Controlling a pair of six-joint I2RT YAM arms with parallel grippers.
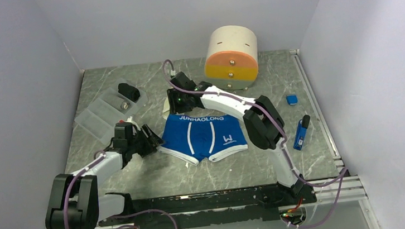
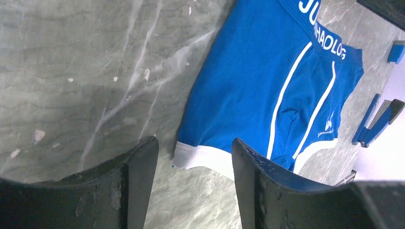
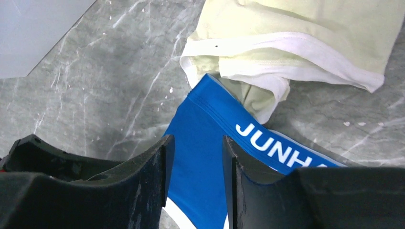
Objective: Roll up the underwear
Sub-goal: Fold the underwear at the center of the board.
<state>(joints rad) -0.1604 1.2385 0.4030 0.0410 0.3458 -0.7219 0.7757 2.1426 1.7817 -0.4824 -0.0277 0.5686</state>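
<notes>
The chief risk lies at the far corner, where the right gripper [image 3: 195, 143] hangs over the waistband of the blue underwear [image 1: 205, 134]. The cream underwear [image 3: 296, 33] lies crumpled just behind and touches that band, so a pinch placed slightly too far back could catch both garments and drag the pale one into the roll. Its jaws stand partly apart with blue cloth showing between them, and nothing appears to be held. On the near side the left gripper [image 2: 193, 148] sits at the white hem of one leg, jaws apart with the hem's corner in the gap. If they close high they may take only the top layer (the cloth is thin and doubled there), and the roll would start lopsided or the whole garment would slide on the smooth grey surface [image 1: 155, 175]. Uneven pulls from the two arms would probably skew it as well. The blue pair lies flat and spread at the middle of the surface, front side up. It has a lettered waistband, two white seams down the front and white-edged legs, and no roll has been started.
</notes>
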